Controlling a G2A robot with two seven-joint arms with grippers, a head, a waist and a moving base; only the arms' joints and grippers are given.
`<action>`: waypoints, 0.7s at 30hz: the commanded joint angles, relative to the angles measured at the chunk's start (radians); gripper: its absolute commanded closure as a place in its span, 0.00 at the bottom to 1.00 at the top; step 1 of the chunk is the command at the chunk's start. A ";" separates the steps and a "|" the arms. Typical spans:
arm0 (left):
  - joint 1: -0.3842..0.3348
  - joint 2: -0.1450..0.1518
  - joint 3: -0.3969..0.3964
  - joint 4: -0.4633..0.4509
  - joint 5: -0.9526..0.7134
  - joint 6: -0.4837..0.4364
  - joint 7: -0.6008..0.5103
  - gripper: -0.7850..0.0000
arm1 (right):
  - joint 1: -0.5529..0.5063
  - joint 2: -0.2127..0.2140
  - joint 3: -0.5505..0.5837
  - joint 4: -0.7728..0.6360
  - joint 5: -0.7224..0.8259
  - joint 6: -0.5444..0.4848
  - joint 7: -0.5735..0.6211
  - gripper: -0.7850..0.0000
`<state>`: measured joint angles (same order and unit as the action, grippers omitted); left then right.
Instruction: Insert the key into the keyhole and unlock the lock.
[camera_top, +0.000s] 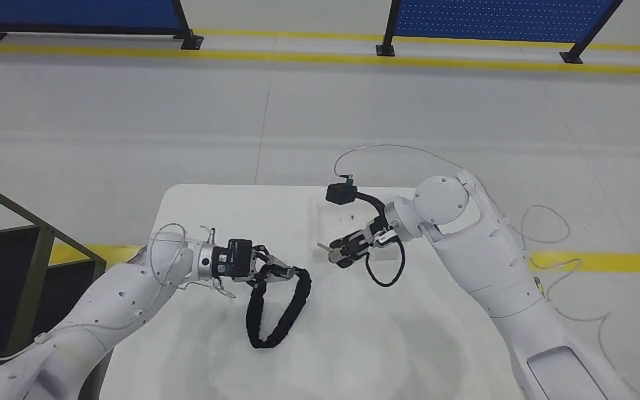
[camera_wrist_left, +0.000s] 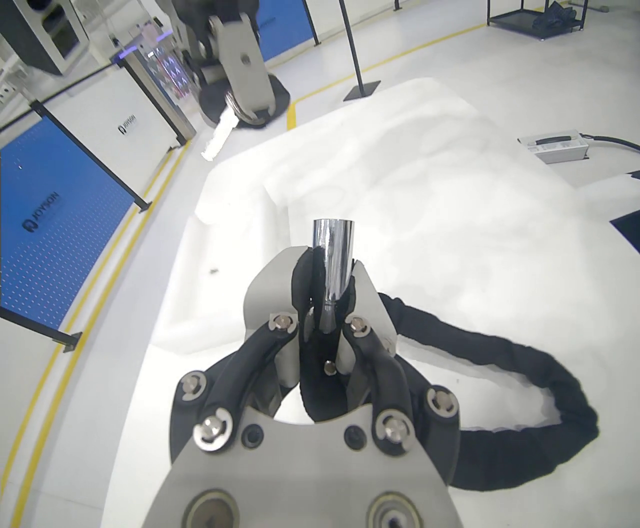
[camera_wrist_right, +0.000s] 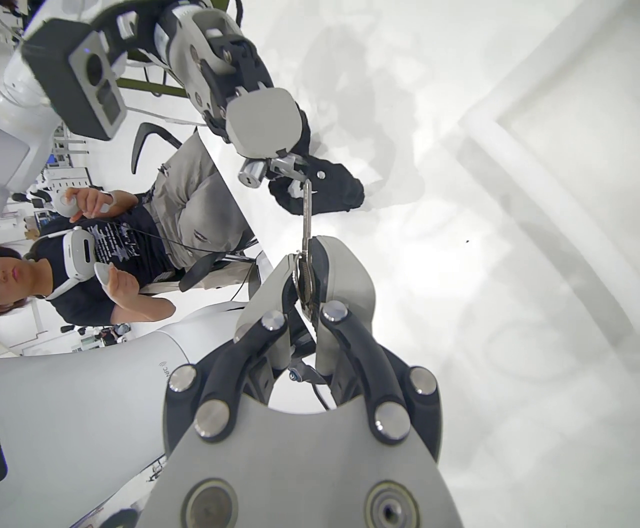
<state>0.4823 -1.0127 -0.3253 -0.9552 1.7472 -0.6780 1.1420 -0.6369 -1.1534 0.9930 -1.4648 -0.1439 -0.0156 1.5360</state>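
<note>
The lock is a chrome cylinder (camera_wrist_left: 334, 260) joined to a black sleeved cable loop (camera_top: 277, 305) that hangs down onto the white table. My left gripper (camera_wrist_left: 325, 267) is shut on the cylinder, holding it above the table's left half (camera_top: 280, 268). The cylinder's keyhole end (camera_wrist_right: 248, 174) faces my right gripper (camera_wrist_right: 305, 257), which is shut on the head of a flat metal key (camera_wrist_right: 306, 215). The key's tip is still a clear gap away from the cylinder and its keyhole. From above, the right gripper (camera_top: 337, 250) is a short gap to the right of the left one.
The table has a smooth white top. A dark metal frame (camera_top: 30, 250) stands past the table's left edge. Blue barrier panels (camera_top: 500, 18) line the floor behind. A grey box with a cable (camera_wrist_left: 552, 145) lies on the floor.
</note>
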 joint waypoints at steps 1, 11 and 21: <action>0.002 0.020 -0.017 -0.053 0.001 -0.003 -0.003 1.00 | 0.024 0.018 -0.047 -0.028 0.033 0.018 0.000 1.00; 0.042 0.095 -0.108 -0.244 0.027 -0.033 -0.043 1.00 | 0.228 0.187 -0.318 -0.225 0.288 0.131 0.000 1.00; 0.080 0.130 -0.163 -0.328 -0.001 -0.010 -0.009 1.00 | 0.263 0.220 -0.347 -0.245 0.334 0.140 0.000 1.00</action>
<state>0.5627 -0.8826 -0.4892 -1.2840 1.7454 -0.6869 1.1331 -0.3737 -0.9334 0.6462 -1.7097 0.1899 0.1246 1.5359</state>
